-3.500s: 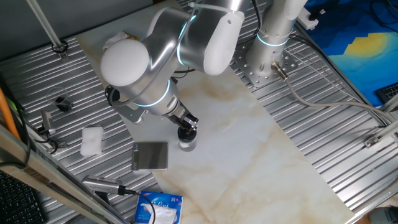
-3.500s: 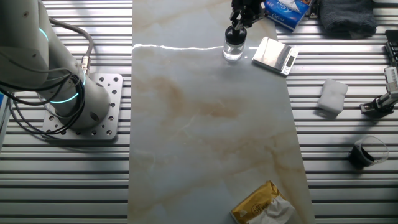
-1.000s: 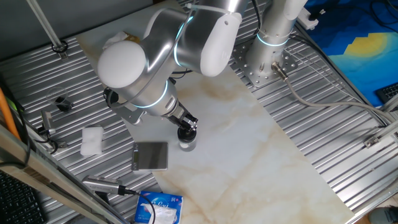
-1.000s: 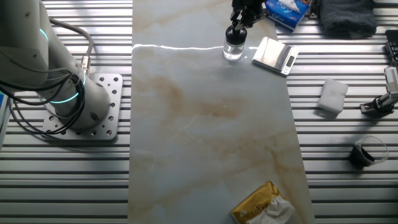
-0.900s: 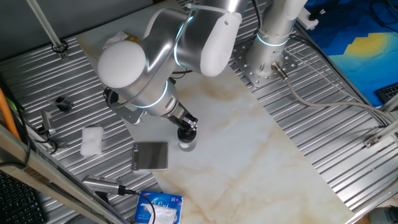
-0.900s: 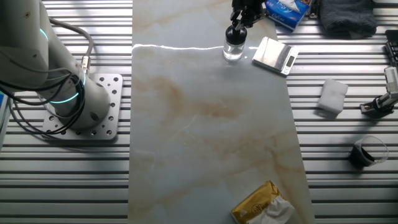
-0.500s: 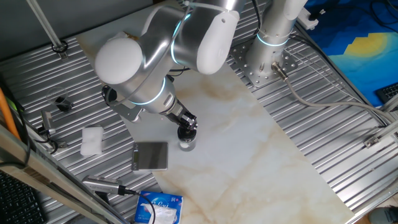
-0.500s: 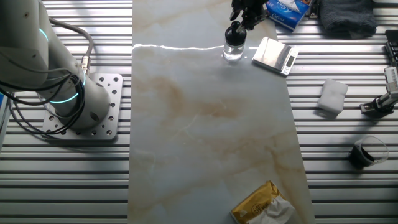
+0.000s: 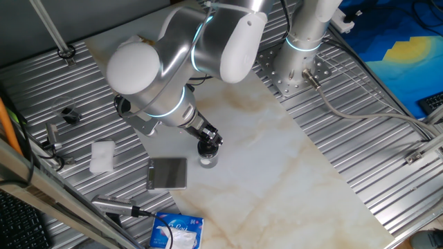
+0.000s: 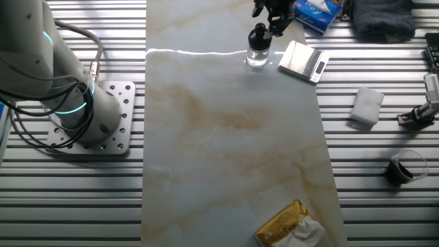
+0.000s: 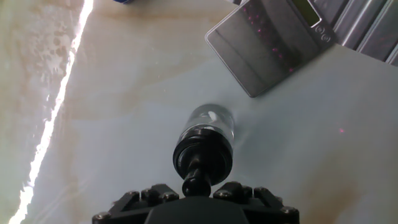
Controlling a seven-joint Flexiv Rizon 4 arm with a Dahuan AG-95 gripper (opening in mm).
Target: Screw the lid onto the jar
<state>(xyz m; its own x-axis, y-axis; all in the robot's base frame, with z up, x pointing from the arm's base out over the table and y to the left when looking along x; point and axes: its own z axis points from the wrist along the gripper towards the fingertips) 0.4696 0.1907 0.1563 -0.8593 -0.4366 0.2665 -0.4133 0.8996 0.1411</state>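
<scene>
The small clear glass jar (image 11: 210,121) stands upright on the marble slab. The black lid (image 11: 203,157) sits on its mouth, knob up. My gripper (image 11: 196,194) hangs right over the lid, and the round knob (image 11: 196,183) shows between its two dark fingers with a narrow gap on each side, so the gripper is open and does not hold the knob. One fixed view has the gripper (image 9: 210,142) just above the jar (image 9: 208,161). The other fixed view puts the gripper (image 10: 272,15) up and right of the lid (image 10: 259,31) and the jar (image 10: 257,55).
A grey square scale plate (image 9: 168,173) (image 11: 264,46) lies close beside the jar. A white folded cloth (image 9: 102,156), a blue tissue pack (image 9: 178,231) and small black parts (image 9: 68,114) lie on the ribbed metal table. A yellow packet (image 10: 288,225) lies on the slab's far end.
The hand has stayed in place over the lid. The jar and lid stay where they were.
</scene>
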